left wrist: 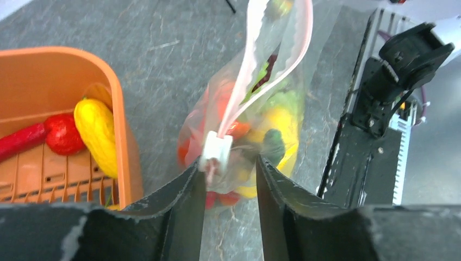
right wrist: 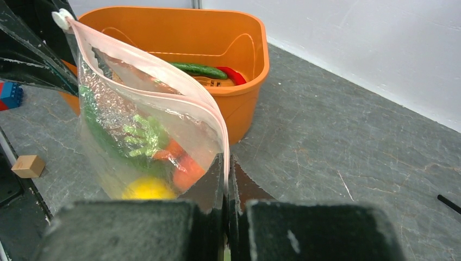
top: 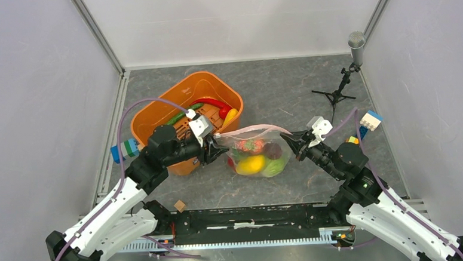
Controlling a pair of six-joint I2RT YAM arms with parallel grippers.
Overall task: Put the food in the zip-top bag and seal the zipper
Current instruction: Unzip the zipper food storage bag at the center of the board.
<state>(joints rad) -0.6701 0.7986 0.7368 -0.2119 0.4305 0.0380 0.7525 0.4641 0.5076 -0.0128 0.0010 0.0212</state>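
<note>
Sealing step, judged; mouth of bag [top: 257,156] gapes, hung between both hands. Right hand [top: 286,139] clamped on the zipper [left wrist: 237,87] end. Left hand [left wrist: 228,163] spread, slider [left wrist: 215,151] between its fingers. Next: pinch slider, draw it rightward. Bag holds food [top: 252,164]; tub [top: 156,113] holds chilli [top: 215,102], yellow piece [top: 229,115].

Clear zip-top bag [top: 259,152], upright.
Pale pink zipper strip [left wrist: 237,81] unsealed (its 2 sides apart); colourful toy food [top: 252,164] inside.
</note>
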